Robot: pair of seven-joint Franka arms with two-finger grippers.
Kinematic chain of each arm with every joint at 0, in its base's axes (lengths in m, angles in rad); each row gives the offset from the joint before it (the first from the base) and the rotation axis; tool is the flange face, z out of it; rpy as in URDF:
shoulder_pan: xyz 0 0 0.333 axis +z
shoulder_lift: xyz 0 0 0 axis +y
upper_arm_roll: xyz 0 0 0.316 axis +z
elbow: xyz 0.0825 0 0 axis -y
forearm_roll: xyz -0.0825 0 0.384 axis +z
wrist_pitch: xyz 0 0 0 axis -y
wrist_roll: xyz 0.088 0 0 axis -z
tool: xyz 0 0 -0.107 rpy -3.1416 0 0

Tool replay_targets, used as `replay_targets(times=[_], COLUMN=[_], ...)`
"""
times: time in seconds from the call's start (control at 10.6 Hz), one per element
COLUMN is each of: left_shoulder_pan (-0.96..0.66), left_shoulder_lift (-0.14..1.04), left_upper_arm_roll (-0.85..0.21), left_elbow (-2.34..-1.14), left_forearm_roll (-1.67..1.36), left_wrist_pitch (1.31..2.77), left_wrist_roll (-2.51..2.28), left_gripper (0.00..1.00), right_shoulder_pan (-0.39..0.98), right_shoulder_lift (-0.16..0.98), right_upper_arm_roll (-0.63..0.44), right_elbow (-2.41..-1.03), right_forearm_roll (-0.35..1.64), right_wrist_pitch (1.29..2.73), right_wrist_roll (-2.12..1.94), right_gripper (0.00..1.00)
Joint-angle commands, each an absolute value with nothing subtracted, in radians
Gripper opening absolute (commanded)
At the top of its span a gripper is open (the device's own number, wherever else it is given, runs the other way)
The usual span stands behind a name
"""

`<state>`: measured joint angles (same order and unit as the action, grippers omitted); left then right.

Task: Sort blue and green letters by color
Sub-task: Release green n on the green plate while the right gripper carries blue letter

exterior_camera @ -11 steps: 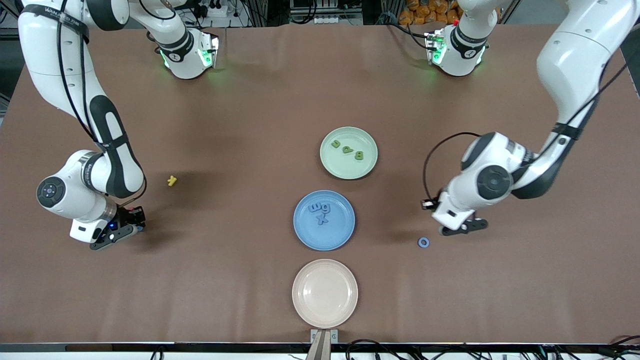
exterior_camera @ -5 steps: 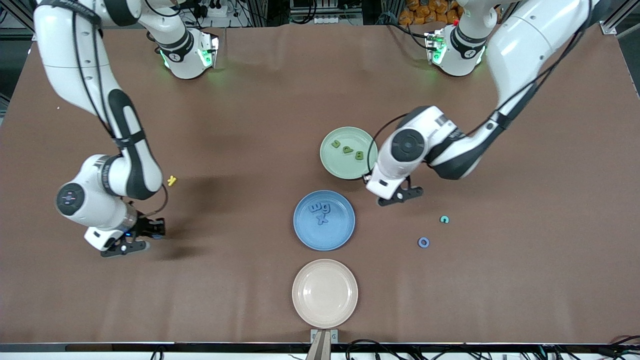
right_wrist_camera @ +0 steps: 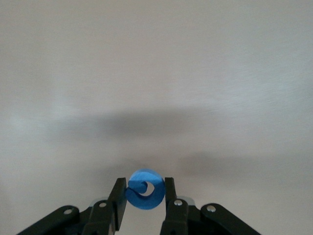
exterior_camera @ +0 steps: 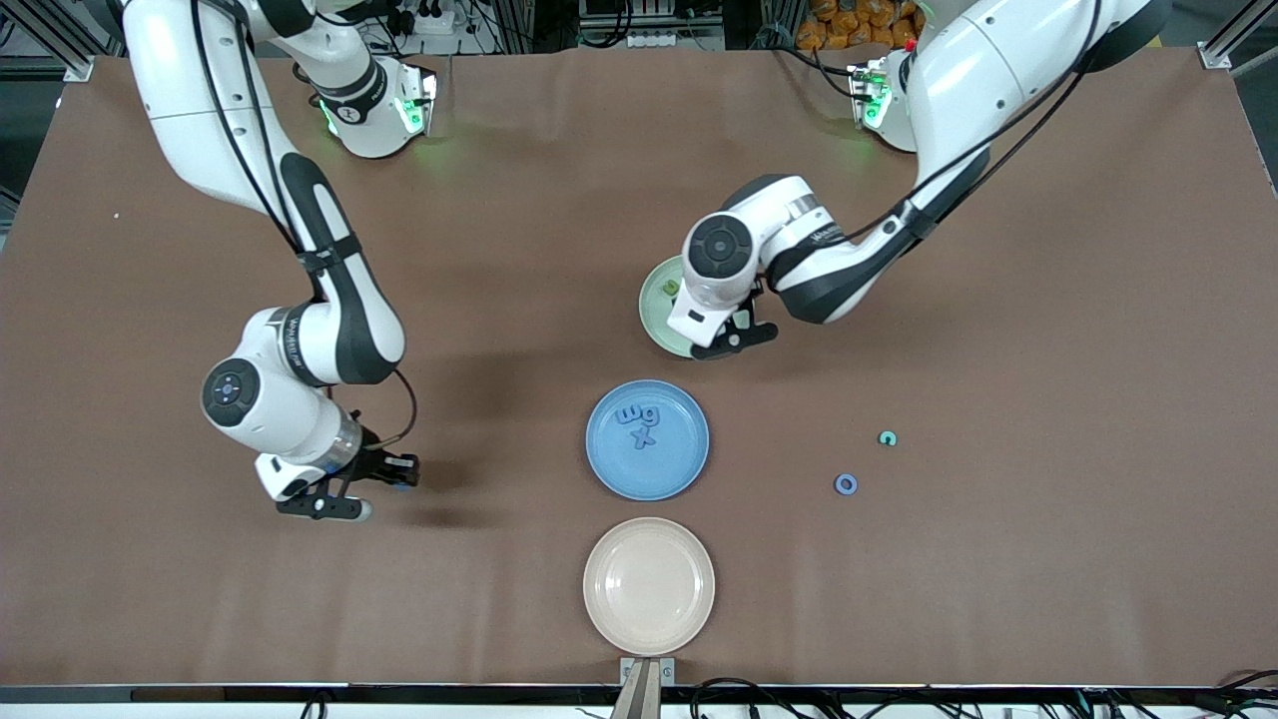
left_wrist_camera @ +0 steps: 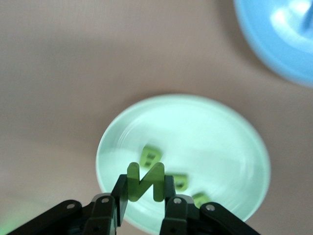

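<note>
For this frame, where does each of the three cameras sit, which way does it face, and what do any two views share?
Front view: high across the table, facing both arm bases; shows both arms, the blue plate, the pink plate and loose letters.
Left wrist view: on the left arm's wrist, looking down past the left claw, shut on a green letter N, over the green plate.
Right wrist view: on the right arm's wrist, looking down past the right claw, shut on a round blue letter, over bare table.
Shared: the green plate and blue plate show in front and left wrist views.
</note>
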<state>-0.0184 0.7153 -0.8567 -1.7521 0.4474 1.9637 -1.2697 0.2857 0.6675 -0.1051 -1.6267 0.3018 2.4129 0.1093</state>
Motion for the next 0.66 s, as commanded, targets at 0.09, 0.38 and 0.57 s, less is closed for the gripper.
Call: replay_targets(times=[0.09, 0.38, 0.57], left_shoulder_pan=[-0.08, -0.101, -0.103], left_shoulder_lift=[0.73, 0.738, 0.738], left_upper_arm_roll=[-0.85, -0.844, -0.844], left_elbow=[-1.752, -1.744, -1.743], left_forearm_roll=[0.38, 0.361, 0.36], left_wrist_pitch=[1.852, 1.853, 1.856], left_wrist_roll=[-1.284, -1.285, -1.285], left_gripper=[0.0, 0.0, 0.52], right_shoulder_pan=[0.429, 0.544, 0.613], right_shoulder_lift=[0.773, 0.83, 0.856], right_upper_arm_roll=[-0.081, -0.08, -0.08], right_elbow=[-1.468, -1.437, -1.395], right_forearm_roll=[0.4, 0.405, 0.403], right_wrist_pitch=[2.433, 2.526, 2.537], right_wrist_roll=[0.378, 0.523, 0.63], right_gripper=[0.17, 0.17, 0.17])
